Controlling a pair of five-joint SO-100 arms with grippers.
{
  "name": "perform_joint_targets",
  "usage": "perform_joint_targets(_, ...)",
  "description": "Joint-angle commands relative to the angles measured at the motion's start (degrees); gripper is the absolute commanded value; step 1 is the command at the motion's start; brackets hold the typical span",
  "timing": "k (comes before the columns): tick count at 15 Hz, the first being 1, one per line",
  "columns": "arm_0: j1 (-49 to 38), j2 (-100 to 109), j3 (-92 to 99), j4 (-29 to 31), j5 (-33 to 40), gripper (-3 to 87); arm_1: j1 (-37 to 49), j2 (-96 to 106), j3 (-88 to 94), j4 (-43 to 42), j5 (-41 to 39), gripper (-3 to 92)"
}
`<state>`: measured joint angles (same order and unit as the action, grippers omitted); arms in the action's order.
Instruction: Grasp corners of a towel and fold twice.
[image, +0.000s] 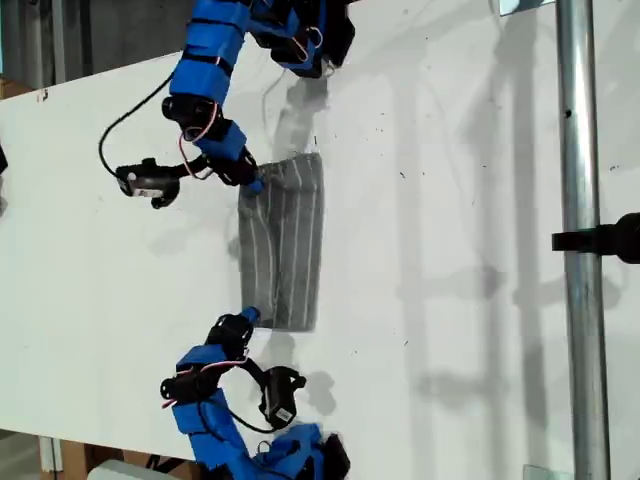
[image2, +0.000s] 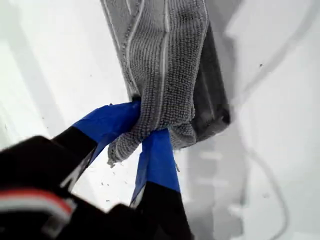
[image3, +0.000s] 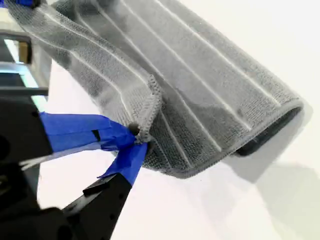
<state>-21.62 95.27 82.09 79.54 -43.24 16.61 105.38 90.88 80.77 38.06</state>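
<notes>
The towel (image: 283, 245) lies on the white table (image: 450, 250) as a narrow doubled strip, with an arm at each of its 2 short ends.

My first gripper (image2: 142, 132) is clamped nearly closed on a bunched corner (image2: 120, 150), with cloth squeezed between the blue-taped jaws. My second gripper (image3: 132, 140) pinches only the tip of another corner (image3: 146, 120), jaws almost together. The layer it holds rides above a lower layer, and the rounded fold runs along the towel's far long side.

I judge this to be fold 1 being laid down, with fold 2 not begun.

To do it well:
- Carry both corners at the same height and pace, so the upper edge lands square on the lower edge.
- Keep the cloth between the 2 grippers lightly taut; any slack there will wrinkle.
- The second grip looks thin and could slip under a hard pull, so draw gently.
- Lower both corners onto the towel's own lower layer before releasing either one.
</notes>
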Motion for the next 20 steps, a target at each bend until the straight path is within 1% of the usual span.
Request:
perform_joint_targets(1,-0.3,6.2,3.3,-1.6,-0.2,-2.9,0.9,6.9,0.9,-0.9,-1.4,-0.2)
perform_joint_targets(2,1.2,6.2,7.6,-2.4,-2.4,-2.9,-1.1,7.7,4.0,-0.9,0.8,-0.2)
perform_joint_targets(3,2.7,6.6,13.0,-5.0,-4.5,-2.9,-3.6,7.8,8.0,-1.2,3.6,-0.2)
perform_joint_targets(5,5.2,6.4,22.5,-13.2,-7.4,-2.9,-8.3,7.6,16.1,-2.4,10.2,-0.2)
perform_joint_targets(6,5.3,5.3,25.0,-15.4,-8.7,-2.9,-8.7,7.9,20.7,-3.3,12.7,-0.2)
perform_joint_targets(8,4.9,1.7,26.2,-17.4,-9.2,-2.9,-8.3,8.8,28.8,-6.6,15.2,-0.2)
perform_joint_targets(10,3.3,-3.2,24.7,-17.3,-9.5,-1.3,-6.8,9.1,33.3,-10.7,15.0,-0.2)
perform_joint_targets(11,2.6,-3.5,24.2,-16.3,-9.8,8.2,-5.9,10.5,33.8,-11.1,15.0,8.2)
perform_joint_targets(12,2.0,-1.8,23.6,-14.3,-9.8,23.8,-4.7,14.1,34.6,-10.0,15.0,16.6)
perform_joint_targets(13,1.4,2.5,24.2,-12.8,-9.4,34.7,-3.0,19.7,36.2,-8.3,14.9,22.2)
perform_joint_targets(14,0.9,7.6,24.5,-11.2,-8.2,39.1,-1.1,26.8,38.1,-5.4,14.9,27.0)
perform_joint_targets(15,0.9,13.9,24.9,-9.1,-7.6,39.4,1.2,33.8,39.4,-0.8,15.0,27.0)
perform_joint_targets(16,0.3,20.7,26.3,-8.1,-7.6,39.3,2.7,39.7,40.8,2.8,15.3,33.3)
perform_joint_targets(17,-0.7,27.6,28.7,-7.6,-8.7,40.8,1.3,43.4,42.0,2.5,16.8,32.4)
perform_joint_targets(18,-1.1,35.8,33.3,-8.5,-9.6,42.7,0.9,44.0,43.2,3.2,20.0,31.3)
perform_joint_targets(19,-0.5,45.9,39.8,-11.0,-9.8,41.3,0.8,46.7,45.8,3.4,23.6,31.9)
perform_joint_targets(20,1.2,56.3,47.2,-13.5,-8.9,34.7,0.0,51.3,49.5,3.5,27.0,32.9)
